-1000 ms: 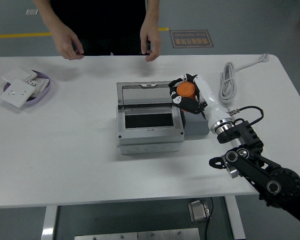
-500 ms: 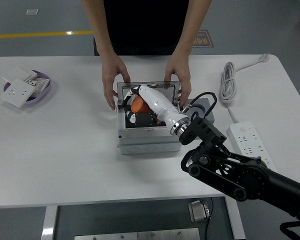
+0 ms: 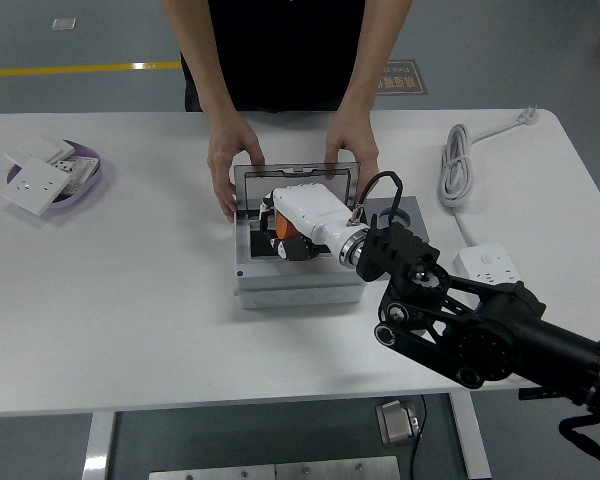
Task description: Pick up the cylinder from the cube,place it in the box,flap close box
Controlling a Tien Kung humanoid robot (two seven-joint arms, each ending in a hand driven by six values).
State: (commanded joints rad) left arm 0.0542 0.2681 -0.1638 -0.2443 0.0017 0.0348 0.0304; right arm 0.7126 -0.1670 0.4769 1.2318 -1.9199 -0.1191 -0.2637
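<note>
The grey box (image 3: 280, 288) sits at the table's middle with its lid (image 3: 298, 175) standing open. My right hand (image 3: 285, 236) reaches into the box's black cavity, its fingers curled around the orange cylinder (image 3: 281, 227), which is mostly hidden by the white hand. The grey cube (image 3: 408, 212) shows just right of the box, partly behind my arm. A person's two hands (image 3: 228, 165) hold the box's far corners at the lid. My left arm is out of view.
A purple dish (image 3: 84, 178) with white switch plates (image 3: 36, 186) lies at the far left. A coiled grey cable (image 3: 453, 170) and a white power strip (image 3: 502, 275) lie at the right.
My right hand has turned and lowered deeper into the box with the cylinder. The person's hands have shifted slightly along the lid's corners.
</note>
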